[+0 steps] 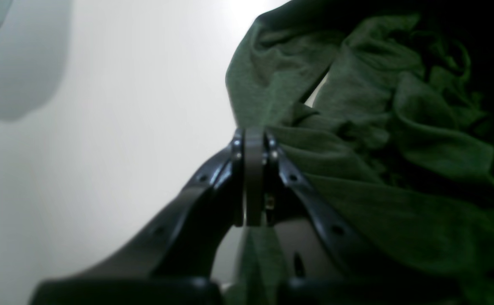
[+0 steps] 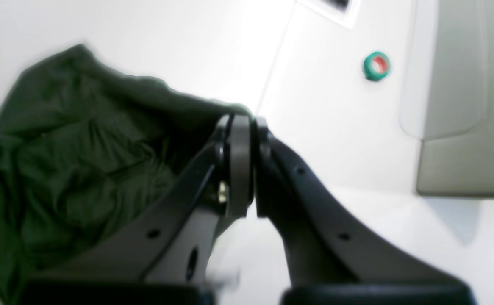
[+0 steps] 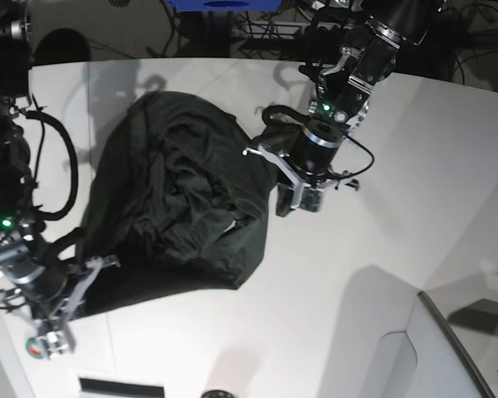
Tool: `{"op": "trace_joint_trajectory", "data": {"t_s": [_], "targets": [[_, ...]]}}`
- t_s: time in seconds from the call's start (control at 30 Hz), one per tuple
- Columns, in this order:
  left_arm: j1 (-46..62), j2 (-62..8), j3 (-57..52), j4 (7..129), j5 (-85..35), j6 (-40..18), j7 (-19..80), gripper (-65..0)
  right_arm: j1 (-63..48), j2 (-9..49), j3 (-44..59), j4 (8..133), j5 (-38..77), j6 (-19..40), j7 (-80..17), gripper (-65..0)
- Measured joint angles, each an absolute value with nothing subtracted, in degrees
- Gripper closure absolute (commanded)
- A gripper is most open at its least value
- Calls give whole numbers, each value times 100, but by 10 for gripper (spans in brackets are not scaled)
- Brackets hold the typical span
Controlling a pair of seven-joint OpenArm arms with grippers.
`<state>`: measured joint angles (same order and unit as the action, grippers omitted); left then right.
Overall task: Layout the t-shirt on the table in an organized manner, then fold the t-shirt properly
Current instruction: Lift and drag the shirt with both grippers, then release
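Note:
The dark green t-shirt (image 3: 174, 199) lies crumpled in a heap on the white table (image 3: 357, 274). My left gripper (image 3: 267, 159) is at the shirt's right edge in the base view. In the left wrist view this left gripper (image 1: 253, 135) is shut on a fold of the t-shirt (image 1: 357, 106), over the table (image 1: 124, 106). My right gripper (image 3: 87, 267) is at the shirt's lower left corner. Seen from the right wrist, the right gripper (image 2: 242, 123) is shut on the hem of the t-shirt (image 2: 73, 148), well above the table (image 2: 187, 42).
A green tape roll (image 2: 376, 65) with a red centre lies on the table beyond the right gripper. A raised grey-white panel (image 3: 448, 348) stands at the base view's lower right; another panel (image 2: 463, 106) shows in the right wrist view. Cables crowd the far edge.

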<state>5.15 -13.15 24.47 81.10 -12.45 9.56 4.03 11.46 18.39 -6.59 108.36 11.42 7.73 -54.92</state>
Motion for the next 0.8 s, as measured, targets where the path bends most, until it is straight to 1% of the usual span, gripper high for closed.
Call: {"op": "trace_joint_trajectory", "data": {"t_s": [0.1,0.23,0.3,0.4,0.5,0.67,0.8], "targets": [[508,-1352,2025,8001,-1269,1050,410,0,867,1922,-381,11194,1024,775,-5531,-6],[506,-1367,1752,7863,-1253,1041,390,0,123,1883,-134,11469,1160,777,-5435,-5],[526,-1356,1649,7789,-1249,1013,397,0,-281,1890,34,11465,1140,810,-5085,-5],[523,-1328,1376,7614,-1249,996,395,0,-996,1876,480,11465,1090,799,-4228,-5],[513,-1365,1011,7432,-1238,1033,390,0,-1673,1833,972,11463,1122,823,-3656,-5],[729,-1369,373,7402,-1229,1000,395,0,-2462,1437,1852,11452,1094,797,-3072,-5],[832,-1400,-86,7402,-1234,1028,405,0,-2633,1079,2121,11000,1129,812,-3094,-9]]}}
